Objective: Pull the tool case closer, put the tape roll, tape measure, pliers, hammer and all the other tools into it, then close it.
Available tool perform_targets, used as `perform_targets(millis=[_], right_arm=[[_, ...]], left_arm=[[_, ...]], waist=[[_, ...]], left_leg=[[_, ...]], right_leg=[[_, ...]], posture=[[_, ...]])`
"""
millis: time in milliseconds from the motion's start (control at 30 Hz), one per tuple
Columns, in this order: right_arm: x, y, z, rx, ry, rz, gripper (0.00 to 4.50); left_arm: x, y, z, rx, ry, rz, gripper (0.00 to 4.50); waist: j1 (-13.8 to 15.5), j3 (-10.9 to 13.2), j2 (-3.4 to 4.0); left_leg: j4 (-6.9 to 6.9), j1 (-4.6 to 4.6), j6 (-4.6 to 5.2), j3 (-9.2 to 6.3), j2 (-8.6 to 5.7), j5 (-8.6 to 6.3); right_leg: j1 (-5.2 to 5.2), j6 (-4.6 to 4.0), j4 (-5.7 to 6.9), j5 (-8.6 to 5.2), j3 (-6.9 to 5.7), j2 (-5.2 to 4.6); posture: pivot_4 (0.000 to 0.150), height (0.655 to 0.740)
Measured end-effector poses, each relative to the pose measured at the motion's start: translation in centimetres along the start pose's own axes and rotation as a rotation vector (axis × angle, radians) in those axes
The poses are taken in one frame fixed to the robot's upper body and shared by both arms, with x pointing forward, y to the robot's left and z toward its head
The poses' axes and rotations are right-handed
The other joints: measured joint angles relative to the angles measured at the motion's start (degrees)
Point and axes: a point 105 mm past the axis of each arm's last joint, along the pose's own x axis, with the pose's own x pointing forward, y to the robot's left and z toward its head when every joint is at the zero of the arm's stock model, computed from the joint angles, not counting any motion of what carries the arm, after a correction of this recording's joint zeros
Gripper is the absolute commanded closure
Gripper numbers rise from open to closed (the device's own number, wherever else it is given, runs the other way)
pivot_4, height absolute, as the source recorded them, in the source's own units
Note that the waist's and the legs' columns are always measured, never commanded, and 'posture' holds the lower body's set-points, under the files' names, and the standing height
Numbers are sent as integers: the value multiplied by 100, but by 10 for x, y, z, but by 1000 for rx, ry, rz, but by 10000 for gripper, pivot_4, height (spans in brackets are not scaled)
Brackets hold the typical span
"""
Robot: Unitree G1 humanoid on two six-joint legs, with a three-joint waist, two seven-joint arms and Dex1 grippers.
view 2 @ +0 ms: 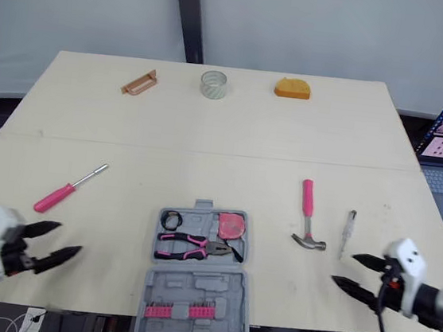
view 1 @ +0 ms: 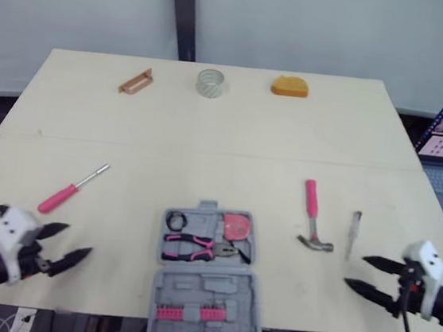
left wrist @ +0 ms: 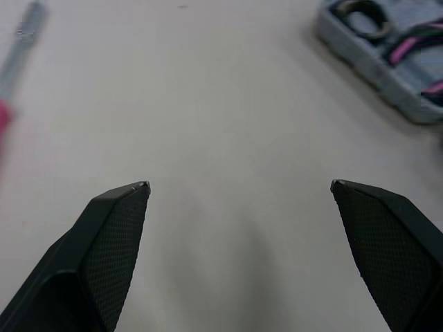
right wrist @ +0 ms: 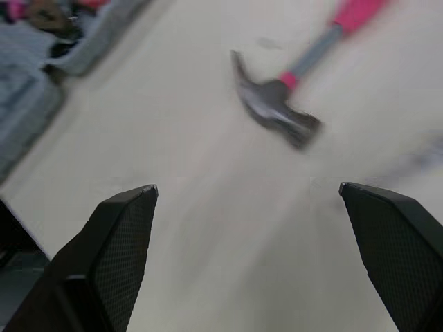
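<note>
Listing, tools-to-case job, one moment:

- Tool case point(view 1: 206, 288): open, flat, at near table edge, centre, between both arms. Lid half nearest robot, at or over the edge. Looks pulled in already.
- In case: pliers point(view 1: 200, 248), pink tape measure point(view 1: 236, 225), small black ring point(view 1: 175, 220).
- Hammer point(view 1: 312, 223): on table point(view 1: 207, 148), just right of case. Long axis runs near-to-far; pink handle to far side, head to near side. Lies ahead and inboard of R gripper point(view 1: 355, 271), head end nearest it. L arm well apart, so R arm's job (judgement).
- Slim driver point(view 1: 353, 229): just beside hammer, outboard, parallel-ish. Could get bumped on approach.
- Pink screwdriver point(view 1: 70, 190): L side, diagonal, ahead of L gripper point(view 1: 78, 240).
- R gripper: fingers spread wide, nothing held. L gripper: same.
- Far edge, well apart from both: clear tape roll point(view 1: 211, 82), orange item point(view 1: 290, 86), brown bracket point(view 1: 135, 82).
- Room: bare table between hammer and case; short inboard carry. Near edge close behind R gripper.
</note>
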Motion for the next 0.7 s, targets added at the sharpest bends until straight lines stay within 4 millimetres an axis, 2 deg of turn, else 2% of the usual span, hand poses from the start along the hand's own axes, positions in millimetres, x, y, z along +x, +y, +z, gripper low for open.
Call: perform_targets(millis=[100,200,333,500,700], right_arm=[[28,24,17,-77,14,134,9052],[50,42,26,-137,35,216,24702],[72,47,27,-199,81,234,45000],[92,55,20,-247,133,258,45000],[110,60,23,-273,141,272,45000]], left_arm=[[20,-26,5,25,19,-121,8643],[32,-45,6,34,33,-202,24152],[38,-53,3,37,58,-229,44891],[44,-59,-1,36,71,-244,44891],[58,-69,-4,33,64,-269,44891]], waist=[[4,0,0],[5,1,-1],[6,1,0],[5,1,0],[8,0,0]], left_leg=[[0,-3,0,-2,-2,0],[3,-5,0,-4,-3,0],[6,-7,0,-5,-4,0],[10,-11,0,-8,-5,0],[18,-14,0,-15,-6,0]], right_leg=[[0,0,-4,0,-2,0],[-1,1,-4,1,-3,-1],[-3,1,-3,1,-4,0],[-4,1,-2,1,-5,-1],[-4,1,2,1,-7,-1]], posture=[[1500,7400],[1500,7400],[1500,7400],[1500,7400],[1500,7400]])
